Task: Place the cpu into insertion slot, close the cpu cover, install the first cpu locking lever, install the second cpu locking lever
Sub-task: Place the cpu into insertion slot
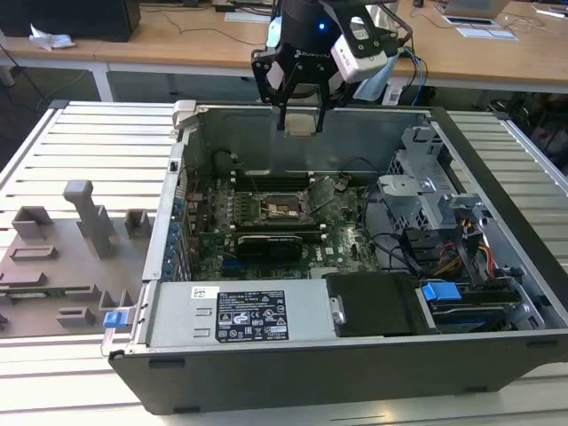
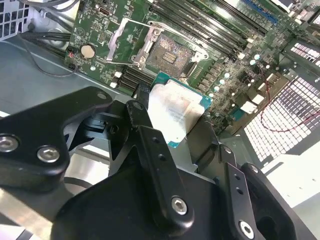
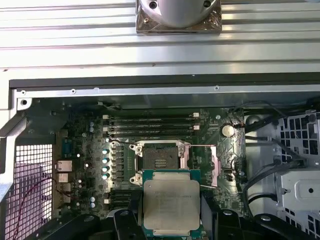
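Gripper (image 1: 301,126) upper centre of exterior view, jaws clamped on cpu (image 1: 301,122), over open pc case (image 1: 355,373), slot (image 1: 286,209) bare, cover (image 3: 216,167) flipped open

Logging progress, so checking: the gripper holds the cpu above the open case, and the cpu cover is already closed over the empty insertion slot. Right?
Not quite. The cpu cover is open, swung back beside the insertion slot, as the second wrist view shows. The rest stands: the gripper holds the cpu above the open case, and the slot is empty.
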`<state>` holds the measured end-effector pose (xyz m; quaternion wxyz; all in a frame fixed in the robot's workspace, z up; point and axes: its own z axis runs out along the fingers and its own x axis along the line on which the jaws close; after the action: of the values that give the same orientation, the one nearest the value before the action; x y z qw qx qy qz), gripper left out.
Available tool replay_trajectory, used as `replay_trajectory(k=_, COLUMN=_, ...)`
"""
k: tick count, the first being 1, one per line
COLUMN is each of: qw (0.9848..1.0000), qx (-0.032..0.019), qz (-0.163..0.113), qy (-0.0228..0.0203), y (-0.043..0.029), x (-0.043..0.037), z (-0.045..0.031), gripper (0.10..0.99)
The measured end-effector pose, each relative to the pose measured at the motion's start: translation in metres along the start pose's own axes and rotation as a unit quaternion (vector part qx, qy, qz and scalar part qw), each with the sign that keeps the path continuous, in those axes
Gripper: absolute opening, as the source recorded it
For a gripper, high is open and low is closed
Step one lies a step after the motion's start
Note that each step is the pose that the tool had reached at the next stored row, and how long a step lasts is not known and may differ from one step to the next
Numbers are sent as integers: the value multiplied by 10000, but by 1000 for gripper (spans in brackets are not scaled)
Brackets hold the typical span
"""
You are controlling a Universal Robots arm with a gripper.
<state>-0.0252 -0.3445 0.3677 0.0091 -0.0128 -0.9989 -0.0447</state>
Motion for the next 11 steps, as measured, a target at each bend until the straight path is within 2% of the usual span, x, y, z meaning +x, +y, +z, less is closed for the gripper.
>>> replay_trajectory(k=11, qw=10000, qx=6, qz=0, qy=0, y=-6, x=-1, z=68, gripper=545)
